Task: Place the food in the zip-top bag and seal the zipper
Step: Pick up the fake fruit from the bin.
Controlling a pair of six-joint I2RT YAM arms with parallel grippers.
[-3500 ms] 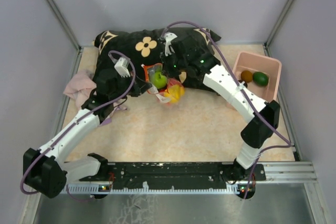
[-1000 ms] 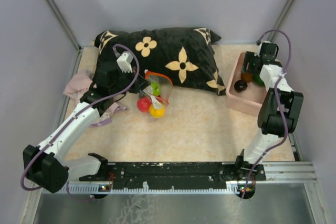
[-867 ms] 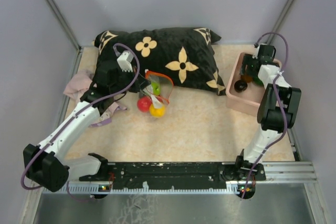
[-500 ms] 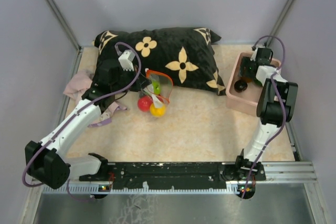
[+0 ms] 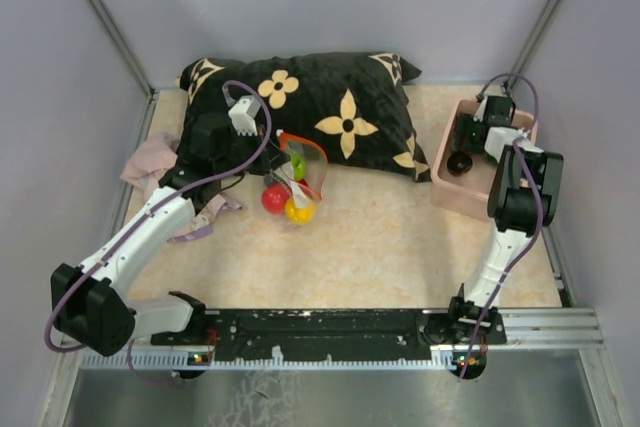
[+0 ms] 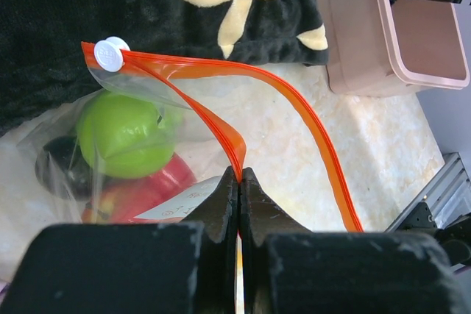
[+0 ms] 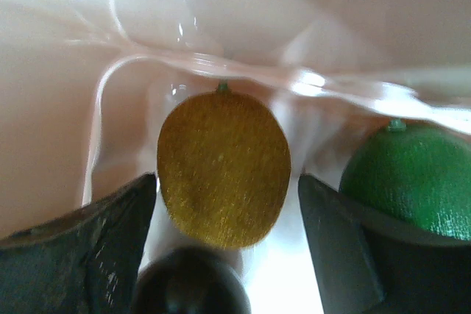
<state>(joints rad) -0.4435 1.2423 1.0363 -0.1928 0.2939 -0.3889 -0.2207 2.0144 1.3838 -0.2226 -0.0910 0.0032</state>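
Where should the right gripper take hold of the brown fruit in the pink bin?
Across its short width, at the middle, coming down at a slant from above. The brown fruit is egg-shaped with its stem end pointing away, and the open right gripper straddles its long sides. The green fruit lies close beside it, so keep that finger in the gap.

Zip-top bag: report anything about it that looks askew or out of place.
Its mouth gapes: the left gripper pinches only one lip of the zipper, so the other lip bows far away and the zip-top bag hangs unevenly. No tear shows.
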